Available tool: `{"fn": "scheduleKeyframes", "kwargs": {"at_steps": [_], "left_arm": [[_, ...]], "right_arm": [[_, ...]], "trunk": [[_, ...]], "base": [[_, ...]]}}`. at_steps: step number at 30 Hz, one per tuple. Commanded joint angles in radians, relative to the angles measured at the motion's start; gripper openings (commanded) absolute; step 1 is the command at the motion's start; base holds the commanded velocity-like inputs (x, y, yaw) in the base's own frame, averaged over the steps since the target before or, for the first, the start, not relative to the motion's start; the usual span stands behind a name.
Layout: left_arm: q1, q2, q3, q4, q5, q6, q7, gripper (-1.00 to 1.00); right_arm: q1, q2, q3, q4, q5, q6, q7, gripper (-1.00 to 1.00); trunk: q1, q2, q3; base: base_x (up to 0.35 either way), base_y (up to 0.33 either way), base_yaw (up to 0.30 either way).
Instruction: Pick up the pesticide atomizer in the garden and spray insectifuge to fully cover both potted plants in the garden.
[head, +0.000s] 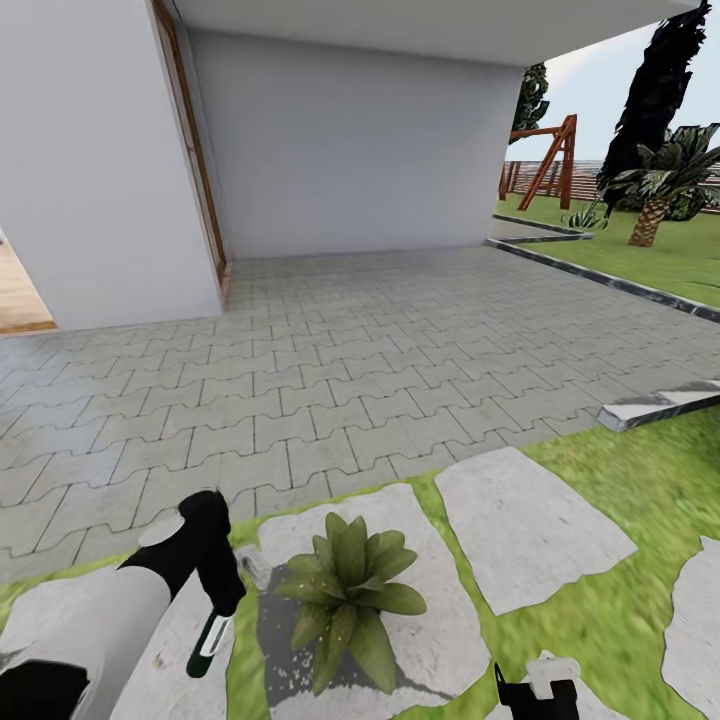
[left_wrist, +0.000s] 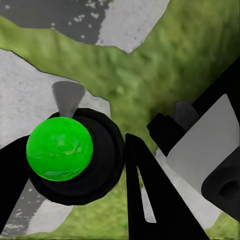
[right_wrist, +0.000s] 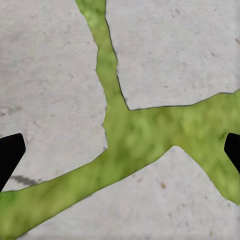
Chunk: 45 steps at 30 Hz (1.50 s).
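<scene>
The left gripper (head: 212, 610), black with black-tipped fingers, is clamping the pesticide atomizer (head: 209, 645), a small bottle with a dark body, a green end and a whitish part. In the left wrist view its round green end (left_wrist: 59, 148) is sitting in a black ring between the fingers.

The bottle is hanging just beside the potted plant (head: 350, 590), a low rosette of broad pointed green leaves on a flat grey stepping stone (head: 440, 640). A few fine white specks of insectifuge (head: 322, 584) are showing on the leaves nearest the bottle; the leaves on the plant's far side are looking bare.

I judge the spraying of this plant to be under way. To do it well, the nozzle should be pointing at the rosette's centre and then sweeping across to the plant's far leaves, staying close without touching them.

The right gripper (head: 537, 692) is hovering on the plant's other side, fingers (right_wrist: 10, 152) spread wide and holding nothing.
</scene>
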<state>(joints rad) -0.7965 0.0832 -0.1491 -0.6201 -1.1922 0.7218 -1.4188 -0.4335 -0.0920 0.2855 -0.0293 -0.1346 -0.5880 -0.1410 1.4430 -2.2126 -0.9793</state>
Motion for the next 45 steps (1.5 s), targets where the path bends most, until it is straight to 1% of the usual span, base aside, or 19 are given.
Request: {"fn": "scheduleKeyframes", "kwargs": {"at_steps": [1,4,6,8,10,12,15,17,21,23,25,28,31,32,35,37,38,40,45], "left_arm": [[0.009,0.001,-0.004,0.019,-0.009,0.010,-0.006,-1.00],[0.022,0.002,-0.004,0.082,-0.014,0.009,-0.003,-1.00],[0.035,0.008,-0.003,0.111,-0.015,0.001,-0.001,-1.00],[0.045,0.014,0.001,0.123,-0.011,-0.054,0.004,-1.00],[0.049,0.020,0.010,0.125,-0.005,-0.085,0.026,-1.00],[0.048,0.021,0.013,0.123,-0.003,-0.090,0.046,-1.00],[0.045,0.022,0.046,0.111,-0.005,-0.084,0.065,-1.00],[0.044,0.020,0.058,0.109,-0.006,-0.083,0.084,-1.00],[0.046,0.018,0.062,0.115,-0.010,-0.083,0.106,-1.00],[0.048,0.018,0.062,0.125,-0.004,-0.084,0.149,-1.00],[0.050,0.018,0.062,0.154,-0.001,-0.085,0.182,-1.00],[0.050,0.024,0.064,0.208,0.002,-0.092,0.197,-1.00],[0.051,0.019,0.065,0.218,0.032,-0.094,0.205,-1.00],[0.051,0.016,0.065,0.219,0.049,-0.094,0.218,-1.00],[0.051,0.012,0.067,0.209,0.120,-0.094,0.274,-1.00],[0.049,0.007,0.065,0.204,0.141,-0.094,0.282,-1.00],[0.046,-0.009,0.062,0.202,0.147,-0.091,0.285,-1.00],[0.045,-0.023,0.061,0.201,0.148,-0.088,0.286,-1.00],[0.049,-0.026,0.060,0.219,0.140,-0.095,0.288,-1.00]], "right_arm": [[0.000,0.000,0.009,0.000,-0.010,-0.003,-0.002,1.00],[-0.001,0.000,0.009,0.000,-0.010,-0.003,-0.002,1.00],[-0.001,0.000,0.009,0.000,-0.010,-0.003,-0.002,1.00],[-0.001,0.000,0.009,0.000,-0.010,-0.003,-0.002,1.00],[0.000,0.000,0.009,0.000,-0.009,-0.003,-0.002,1.00],[0.000,0.000,0.009,0.000,-0.009,-0.003,-0.002,1.00],[0.000,0.000,0.009,0.000,-0.009,-0.003,-0.002,1.00],[0.000,0.000,0.009,0.000,-0.009,-0.003,-0.002,1.00],[0.000,0.000,0.009,0.000,-0.010,-0.003,-0.002,1.00],[-0.001,0.000,0.009,0.000,-0.010,-0.003,-0.002,1.00],[0.000,0.000,0.009,0.000,-0.010,-0.003,-0.002,1.00],[0.000,0.000,0.009,0.000,-0.009,-0.003,-0.002,1.00],[0.000,0.000,0.009,0.000,-0.009,-0.003,-0.002,1.00],[0.000,0.000,0.009,0.000,-0.009,-0.003,-0.002,1.00],[0.000,0.000,0.009,0.000,-0.009,-0.003,-0.002,1.00],[0.000,0.000,0.009,0.000,-0.009,-0.003,-0.002,1.00],[0.000,0.000,0.009,0.000,-0.009,-0.003,-0.002,1.00],[0.000,0.000,0.009,0.000,-0.009,-0.003,-0.002,1.00],[0.000,0.000,0.009,0.000,-0.008,-0.003,-0.002,1.00]], "trunk": [[0.000,0.000,-0.001],[0.000,0.000,-0.001],[0.000,0.000,-0.001],[0.000,0.000,-0.001],[0.000,0.000,-0.001],[0.000,0.000,-0.001],[0.000,0.000,-0.001],[0.000,0.000,-0.001],[0.000,0.000,-0.001],[0.000,0.000,-0.001],[0.000,0.000,-0.001],[0.000,0.000,-0.001],[0.000,0.000,-0.001],[0.000,0.000,-0.001],[0.000,0.000,-0.001],[0.000,0.000,-0.001],[0.000,0.000,-0.001],[0.000,0.000,-0.001],[0.000,0.000,-0.001]], "base": [[0.000,0.000,0.000],[0.000,0.000,0.000],[0.000,0.000,0.000],[0.000,0.000,0.000],[0.000,0.000,0.000],[0.000,0.000,0.000],[0.023,0.019,-0.047],[0.162,0.144,-0.222],[0.176,0.254,-0.175],[0.042,0.134,-0.023],[0.009,0.030,-0.005],[0.002,0.007,-0.001],[0.000,0.000,0.000],[0.000,0.000,0.000],[0.000,0.000,0.000],[0.000,0.000,0.000],[0.000,0.000,0.000],[0.000,0.000,0.000],[0.000,0.000,0.000]]}}
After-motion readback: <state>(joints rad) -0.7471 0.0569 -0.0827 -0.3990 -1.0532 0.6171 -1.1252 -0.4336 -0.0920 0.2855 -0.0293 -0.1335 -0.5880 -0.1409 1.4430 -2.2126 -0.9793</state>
